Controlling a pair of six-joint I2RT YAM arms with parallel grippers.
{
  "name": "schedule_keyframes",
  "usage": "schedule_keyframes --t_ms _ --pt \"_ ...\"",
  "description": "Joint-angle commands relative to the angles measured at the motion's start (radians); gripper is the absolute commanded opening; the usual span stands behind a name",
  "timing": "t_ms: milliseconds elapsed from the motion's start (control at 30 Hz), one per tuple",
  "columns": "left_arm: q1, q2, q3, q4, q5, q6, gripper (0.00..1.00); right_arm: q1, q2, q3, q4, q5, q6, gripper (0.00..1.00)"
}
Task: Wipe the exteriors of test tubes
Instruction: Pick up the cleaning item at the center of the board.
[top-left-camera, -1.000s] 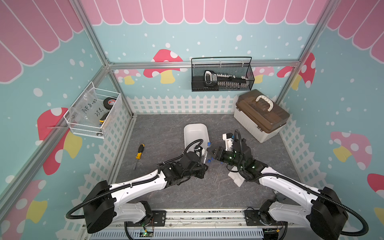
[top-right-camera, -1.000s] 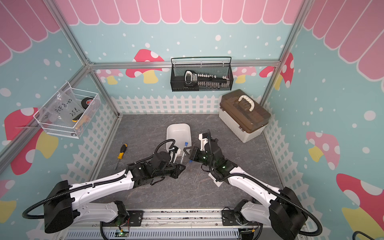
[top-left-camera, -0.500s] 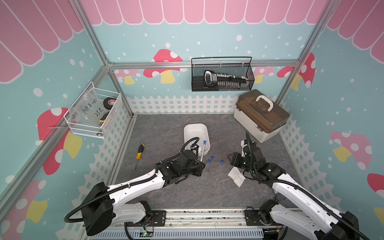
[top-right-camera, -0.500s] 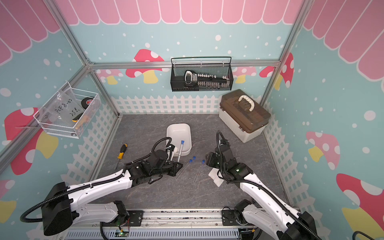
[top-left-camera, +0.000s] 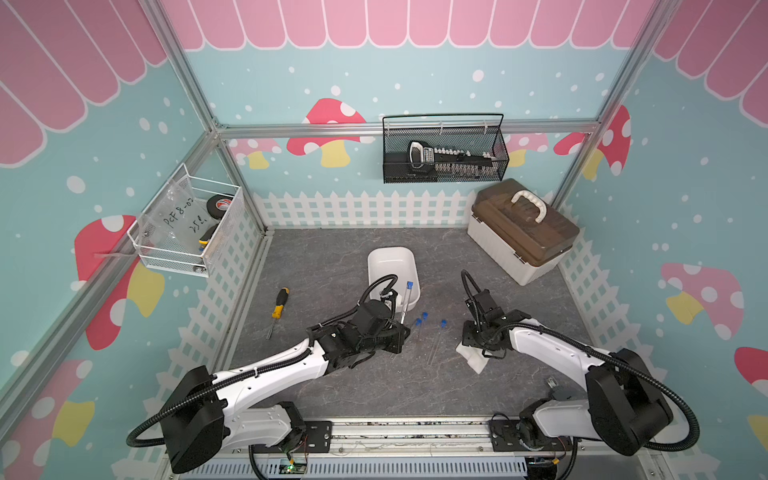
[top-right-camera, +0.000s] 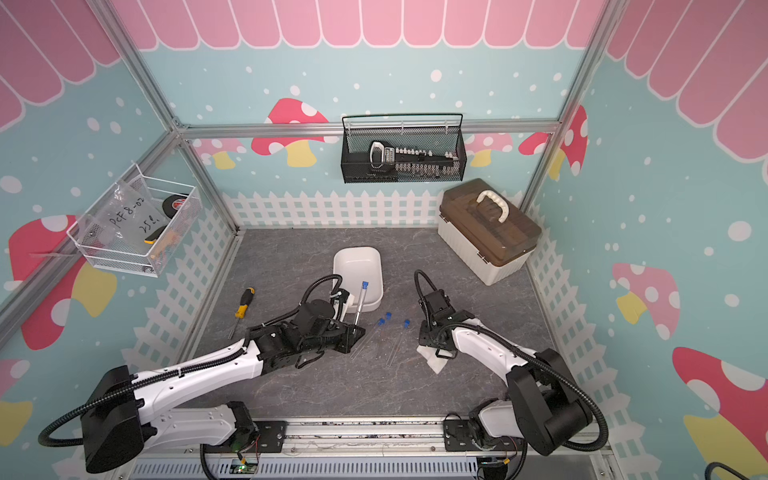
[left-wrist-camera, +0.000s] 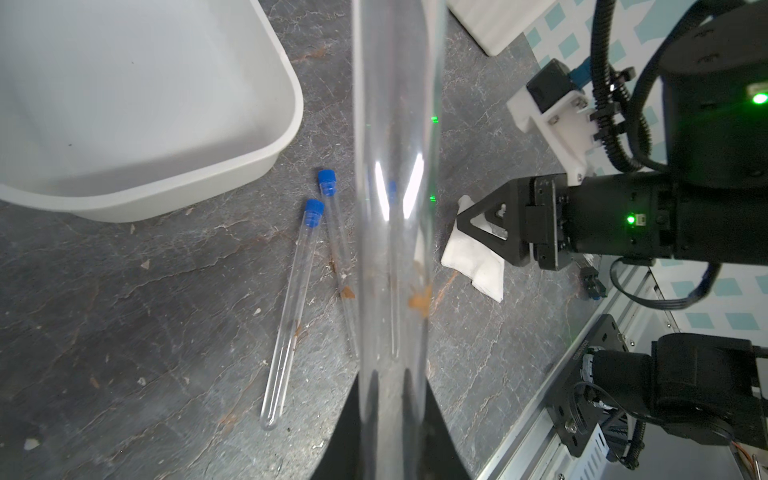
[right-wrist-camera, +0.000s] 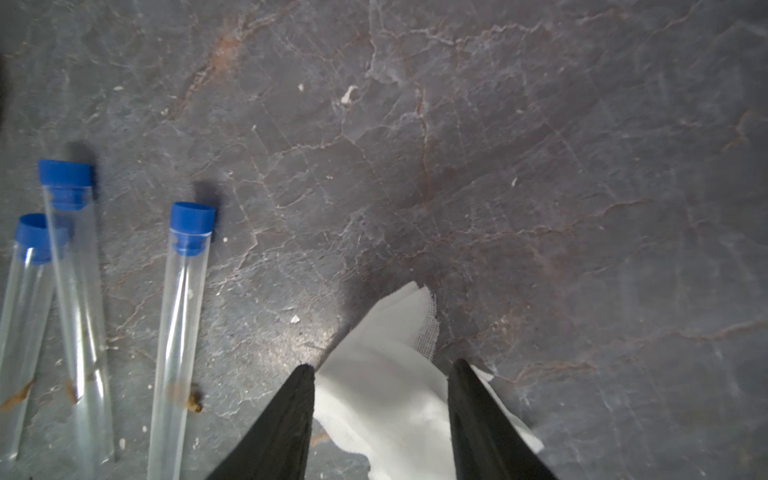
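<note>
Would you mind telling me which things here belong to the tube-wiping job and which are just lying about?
For the job: the test tube in the left gripper; three test tubes lying flat; the white gauze pad beneath the right gripper; perhaps the white tray.
Lying about: the screwdriver; the toolbox; the black wire basket and white wire basket on the walls.

Both top views: high over the near edge, looking down toward the far side, whole desk (top-left-camera: 332, 386) covered. Left wrist cam close behind held test tube (left-wrist-camera: 395, 124); right wrist cam low over desk. Both wrist views share lying tubes (left-wrist-camera: 292, 307), gauze (left-wrist-camera: 478, 270).
</note>
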Motion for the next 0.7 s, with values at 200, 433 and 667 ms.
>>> schedule_keyframes --t_ms 200,433,667 --pt "0.005 -0.012 -0.011 -0.004 0.027 0.017 0.09 -0.001 0.012 0.006 0.034 0.008 -0.031 0.01" --pt "0.003 0.007 -0.001 0.005 0.057 0.017 0.08 -0.001 -0.187 0.075 -0.017 -0.111 -0.089 0.0" --pt "0.004 0.07 0.045 0.028 0.112 0.03 0.09 -0.001 -0.399 0.207 -0.047 -0.325 -0.133 0.0"
